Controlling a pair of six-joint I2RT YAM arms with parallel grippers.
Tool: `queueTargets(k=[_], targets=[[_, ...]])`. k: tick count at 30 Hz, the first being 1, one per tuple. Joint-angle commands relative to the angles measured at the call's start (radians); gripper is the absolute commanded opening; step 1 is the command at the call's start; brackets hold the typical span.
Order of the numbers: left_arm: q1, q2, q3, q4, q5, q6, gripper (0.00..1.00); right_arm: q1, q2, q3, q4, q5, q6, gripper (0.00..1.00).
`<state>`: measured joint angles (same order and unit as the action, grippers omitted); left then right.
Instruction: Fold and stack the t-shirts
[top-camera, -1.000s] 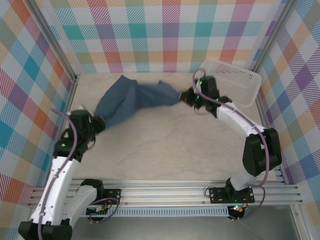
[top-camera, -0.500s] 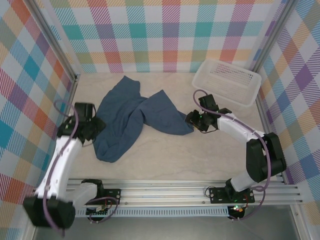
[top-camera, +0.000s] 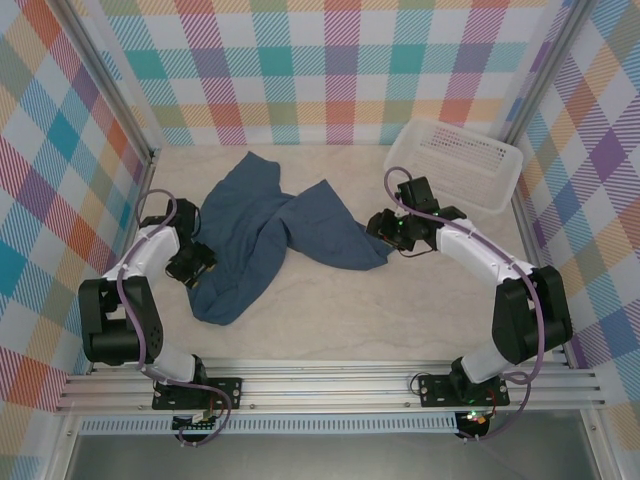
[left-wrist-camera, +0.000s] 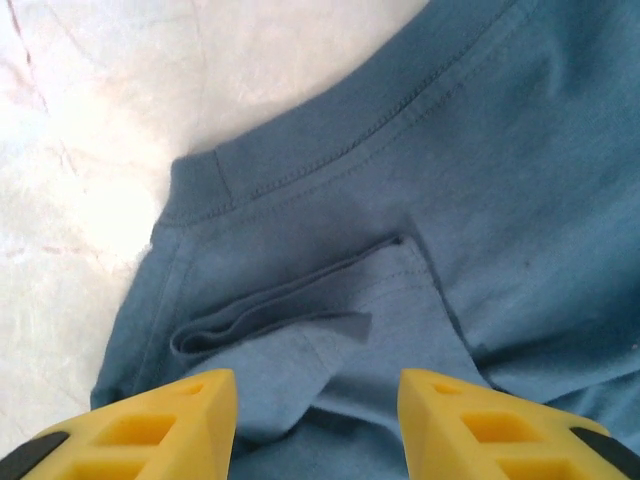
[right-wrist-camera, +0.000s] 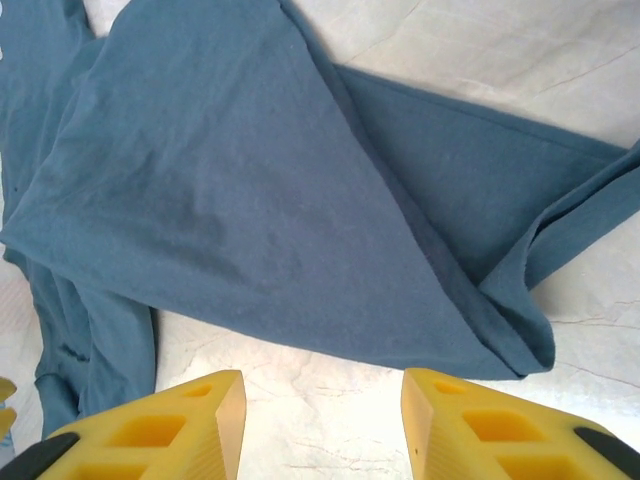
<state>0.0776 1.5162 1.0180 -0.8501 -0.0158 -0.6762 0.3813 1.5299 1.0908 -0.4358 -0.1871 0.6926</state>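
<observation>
left arm has come down since the last frame, left gripper (top-camera: 195, 265) and right gripper (top-camera: 380, 228) both sitting spread, empty, at opposite edges of the crumpled t-shirt (top-camera: 265, 232).

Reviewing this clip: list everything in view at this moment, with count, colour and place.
t-shirt: one, dark slate-blue, lying crumpled and unfolded on the table, left of centre
basket: one, white perforated plastic, far right corner
table: one, pale beige, beneath everything
walls: three sides, multicoloured plaid, around the table
rail frame: one, silver aluminium, near edge
left arm: one, white and black, at the t-shirt's left edge, yellow jaws open
right arm: one, white and black, at the t-shirt's right edge, yellow jaws open
</observation>
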Motion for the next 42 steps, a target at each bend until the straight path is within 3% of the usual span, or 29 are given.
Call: queueTargets(k=[1, 6, 12, 14, 16, 17, 23, 27, 31, 38, 42], targets=[[0.019, -0.01, -0.011, 0.094, -0.011, 0.11, 0.43, 0.004, -0.01, -0.033, -0.003, -0.052, -0.016, 0.45], [0.024, 0.03, -0.03, 0.127, 0.025, 0.21, 0.4, 0.004, -0.008, -0.04, -0.007, -0.057, -0.023, 0.45], [0.025, 0.055, -0.103, 0.187, 0.131, 0.204, 0.34, -0.005, 0.01, -0.021, -0.054, 0.012, 0.01, 0.48], [0.021, 0.046, -0.128, 0.211, 0.171, 0.192, 0.23, -0.013, 0.028, -0.009, -0.073, 0.033, 0.041, 0.49], [0.017, 0.018, -0.138, 0.217, 0.174, 0.18, 0.03, -0.016, 0.057, 0.015, -0.118, 0.062, 0.087, 0.49], [0.016, -0.007, -0.139, 0.21, 0.161, 0.173, 0.0, -0.017, 0.069, 0.022, -0.132, 0.068, 0.106, 0.5], [0.011, -0.236, -0.066, 0.068, -0.007, 0.078, 0.0, -0.016, 0.091, -0.029, -0.14, 0.113, 0.218, 0.51], [0.009, -0.358, -0.02, 0.073, -0.062, -0.039, 0.0, -0.014, 0.118, 0.006, -0.084, 0.059, 0.173, 0.47], [-0.005, -0.414, 0.084, 0.001, -0.119, -0.11, 0.0, 0.017, 0.169, 0.153, -0.087, 0.074, 0.083, 0.47], [-0.01, -0.554, 0.064, -0.109, -0.11, -0.102, 0.0, 0.019, 0.428, 0.366, -0.004, 0.096, -0.054, 0.48], [-0.01, -0.587, 0.046, -0.138, -0.096, -0.104, 0.0, 0.019, 0.602, 0.528, 0.065, -0.01, -0.164, 0.49]])
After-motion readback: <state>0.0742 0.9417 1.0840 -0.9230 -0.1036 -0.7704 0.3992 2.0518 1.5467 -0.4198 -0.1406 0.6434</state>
